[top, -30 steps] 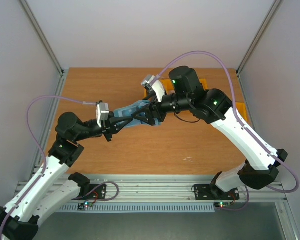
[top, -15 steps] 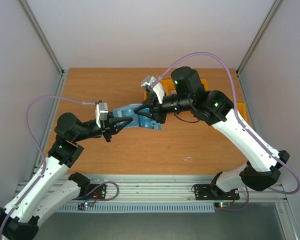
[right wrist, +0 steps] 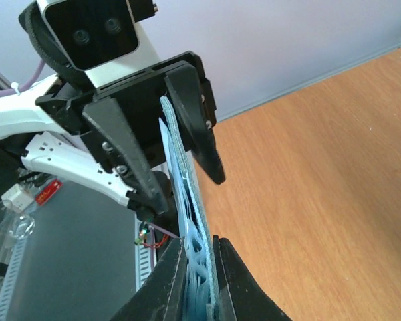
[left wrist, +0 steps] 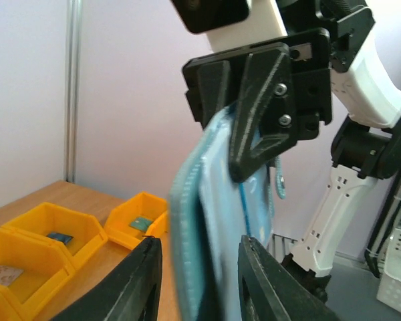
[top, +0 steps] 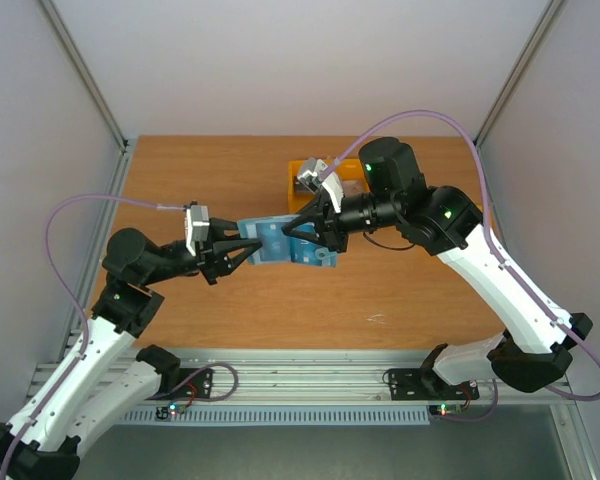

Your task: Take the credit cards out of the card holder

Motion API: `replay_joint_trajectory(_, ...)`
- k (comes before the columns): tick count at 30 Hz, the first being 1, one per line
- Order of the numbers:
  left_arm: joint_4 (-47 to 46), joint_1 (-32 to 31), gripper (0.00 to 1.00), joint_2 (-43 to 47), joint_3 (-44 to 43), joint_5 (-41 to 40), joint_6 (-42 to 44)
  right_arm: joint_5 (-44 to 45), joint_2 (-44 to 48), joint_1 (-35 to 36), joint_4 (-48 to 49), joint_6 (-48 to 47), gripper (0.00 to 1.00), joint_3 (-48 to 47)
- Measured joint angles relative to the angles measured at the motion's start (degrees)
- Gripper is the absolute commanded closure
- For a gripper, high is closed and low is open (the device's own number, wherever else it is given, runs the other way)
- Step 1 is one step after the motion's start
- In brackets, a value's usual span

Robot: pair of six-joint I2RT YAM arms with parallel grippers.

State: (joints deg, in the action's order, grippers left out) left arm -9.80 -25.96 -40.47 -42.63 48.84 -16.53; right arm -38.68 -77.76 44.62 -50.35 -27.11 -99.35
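The teal card holder (top: pixel 272 246) hangs in the air above the table, between the two arms. My right gripper (top: pixel 294 233) is shut on one edge of it; in the right wrist view the fingers (right wrist: pixel 222 267) press the holder (right wrist: pixel 181 160) flat. My left gripper (top: pixel 242 250) is open and straddles the opposite edge. In the left wrist view the holder (left wrist: pixel 187 207) stands between the left fingers (left wrist: pixel 142 281) with a gap on each side. Pale layered edges show inside the holder, but I cannot make out the credit cards as separate things.
Yellow bins (left wrist: pixel 50 231) stand on the wooden table (top: pixel 400 290) at its far side, with small flat items in them. One bin (top: pixel 302 170) shows just behind the right wrist. Grey walls close the table in on three sides.
The right gripper closed on the holder, then the left gripper opened and let go of it. The right arm swung to the right, uncovering the yellow bin behind it.
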Motion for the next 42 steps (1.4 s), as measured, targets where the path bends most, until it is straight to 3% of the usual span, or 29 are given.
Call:
replay_joint_trajectory(26,-0.24,1.03,0.68,1.57,0.46,-6.1,0.44,-5.6,0.59,-0.28,-1.11,1.55,0.99,0.0)
replay_joint_trajectory(32,0.15,-1.07,0.58,1.03,0.52,-4.61,-0.15,-7.21,-0.13,-0.33,0.68,2.89,0.99,0.11)
replay_joint_trajectory(35,0.2,-2.56,0.61,0.7,0.92,-3.06,-1.33,-7.5,-0.85,-0.31,1.51,3.13,0.99,0.11)
replay_joint_trajectory(37,0.22,-3.21,0.75,0.48,1.2,-2.27,-2.43,-7.74,-1.42,-0.26,1.68,3.17,0.99,0.11)
replay_joint_trajectory(38,0.26,-3.45,0.85,0.24,1.29,-1.95,-2.84,-7.87,-1.7,-0.26,1.84,3.26,0.96,0.11)
replay_joint_trajectory(39,0.33,-3.65,0.95,0.02,1.38,-1.64,-3.19,-7.89,-1.97,-0.28,2.03,3.3,0.86,0.11)
replay_joint_trajectory(42,0.46,-4.11,1.0,-0.07,1.55,-0.98,-3.54,-6.95,-2.45,-0.28,2.38,3.5,0.53,0.13)
